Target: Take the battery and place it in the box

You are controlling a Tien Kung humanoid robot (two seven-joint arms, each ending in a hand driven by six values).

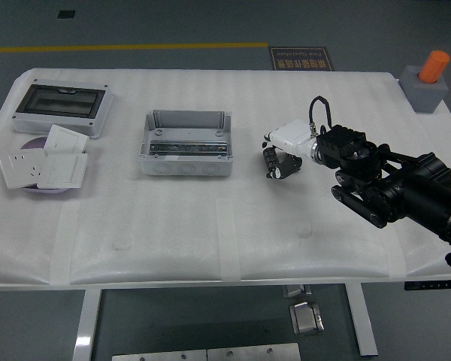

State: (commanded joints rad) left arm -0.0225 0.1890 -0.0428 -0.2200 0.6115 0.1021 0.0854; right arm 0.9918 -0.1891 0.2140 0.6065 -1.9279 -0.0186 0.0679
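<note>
An open grey box (186, 143) with a metal rail inside stands left of the table's middle. My right hand (276, 159), white on its back with black fingers (270, 158), hovers just above the table about a hand's width right of the box. Its fingers curl downward around a small dark cylinder, the battery (270, 156), which they mostly hide. The black right arm (398, 188) reaches in from the right edge. No battery lies loose on the table or shows in the box. The left arm is out of view.
A grey enclosure with a dark clear lid (60, 107) sits at the back left. Several white switch plates (43, 164) lie on a purple disc in front of it. A grey block with an orange cylinder (428, 79) stands at the back right corner.
</note>
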